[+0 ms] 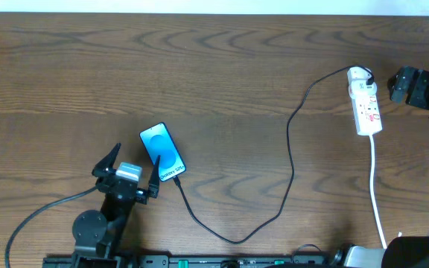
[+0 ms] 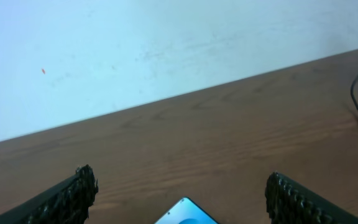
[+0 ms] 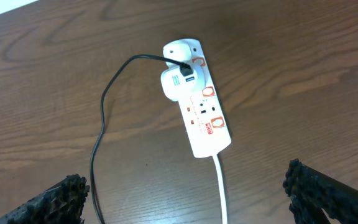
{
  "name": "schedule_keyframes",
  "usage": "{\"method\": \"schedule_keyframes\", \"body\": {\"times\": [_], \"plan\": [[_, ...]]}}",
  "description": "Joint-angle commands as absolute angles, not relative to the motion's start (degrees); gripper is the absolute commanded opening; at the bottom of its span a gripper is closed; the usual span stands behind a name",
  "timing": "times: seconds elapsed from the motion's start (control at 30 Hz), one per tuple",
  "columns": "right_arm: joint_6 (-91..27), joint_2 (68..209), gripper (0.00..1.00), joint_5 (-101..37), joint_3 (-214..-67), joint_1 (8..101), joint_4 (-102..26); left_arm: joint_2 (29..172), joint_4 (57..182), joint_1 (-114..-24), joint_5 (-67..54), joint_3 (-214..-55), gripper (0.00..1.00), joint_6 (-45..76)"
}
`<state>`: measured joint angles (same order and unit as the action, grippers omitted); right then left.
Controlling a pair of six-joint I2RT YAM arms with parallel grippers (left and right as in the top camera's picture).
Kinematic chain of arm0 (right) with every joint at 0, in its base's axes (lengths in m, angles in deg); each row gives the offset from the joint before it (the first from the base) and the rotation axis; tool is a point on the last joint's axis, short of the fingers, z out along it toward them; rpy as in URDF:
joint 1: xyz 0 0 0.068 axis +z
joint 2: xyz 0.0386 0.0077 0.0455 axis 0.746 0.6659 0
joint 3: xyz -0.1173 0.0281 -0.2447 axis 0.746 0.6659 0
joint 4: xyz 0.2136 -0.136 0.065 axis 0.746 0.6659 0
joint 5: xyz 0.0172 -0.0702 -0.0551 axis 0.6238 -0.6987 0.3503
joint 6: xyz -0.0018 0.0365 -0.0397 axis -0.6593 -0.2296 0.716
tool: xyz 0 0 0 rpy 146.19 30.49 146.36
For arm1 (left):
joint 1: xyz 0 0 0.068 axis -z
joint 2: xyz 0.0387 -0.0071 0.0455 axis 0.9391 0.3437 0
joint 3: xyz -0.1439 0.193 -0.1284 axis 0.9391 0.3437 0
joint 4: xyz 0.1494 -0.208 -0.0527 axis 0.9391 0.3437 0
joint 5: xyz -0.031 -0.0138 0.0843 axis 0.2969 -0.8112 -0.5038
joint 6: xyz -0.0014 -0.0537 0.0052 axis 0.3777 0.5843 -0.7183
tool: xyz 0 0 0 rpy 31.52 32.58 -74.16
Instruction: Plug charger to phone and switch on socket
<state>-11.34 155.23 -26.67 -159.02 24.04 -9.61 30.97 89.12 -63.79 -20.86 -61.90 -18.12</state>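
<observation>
Overhead, the left arm (image 1: 95,227) reaches in from the near edge of the worktop (image 1: 222,52), left of centre. The left gripper (image 1: 137,153) has its fingers spread wide. The phone (image 1: 162,152) lies flat and slanted just right of it, screen up, with the right finger (image 1: 155,173) well above the worktop, overlapping its left edge only in the view. From the left wrist, the arm is high and the view runs almost level across the worktop, with the phone's top corner (image 2: 185,216) between the two fingertips.

The charger (image 1: 289,160) meets the phone's near end, loops toward the near edge, then climbs right to the socket (image 1: 366,104). I cannot tell whether its tip is seated in the phone.

The socket lies by the right edge, in the far half, and its cord (image 1: 376,193) runs back to the near edge. The right arm (image 1: 423,88) comes in from the right edge, just beside the socket and apart from it. From the right wrist, the right gripper (image 3: 185,177) is also spread wide and looks down on the socket. The charger's adapter (image 3: 178,84) is plugged in at the socket's far end.
</observation>
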Motion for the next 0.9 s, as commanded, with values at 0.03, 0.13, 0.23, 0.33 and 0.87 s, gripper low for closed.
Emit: {"method": "schedule_keyframes", "body": {"times": [0.03,0.13,0.23,0.33,0.87], "plan": [[-11.8,155.0,0.99,-26.5,-160.0,24.0,-9.5,29.2,88.0,-64.1,-21.6,-57.9,0.88,-19.8],[-11.8,155.0,0.99,-26.5,-160.0,24.0,-9.5,29.2,88.0,-64.2,-21.6,-55.6,0.88,-19.8],[-11.8,155.0,0.99,-26.5,-160.0,24.0,-9.5,29.2,88.5,-64.2,-22.6,-55.1,0.88,-19.7],[-11.8,155.0,0.99,-26.5,-160.0,24.0,-9.5,29.2,88.6,-64.7,-22.9,-55.1,0.89,-19.7],[-11.8,155.0,0.99,-26.5,-160.0,24.0,-9.5,29.2,88.9,-67.9,-22.6,-55.1,0.89,-19.7]]}}
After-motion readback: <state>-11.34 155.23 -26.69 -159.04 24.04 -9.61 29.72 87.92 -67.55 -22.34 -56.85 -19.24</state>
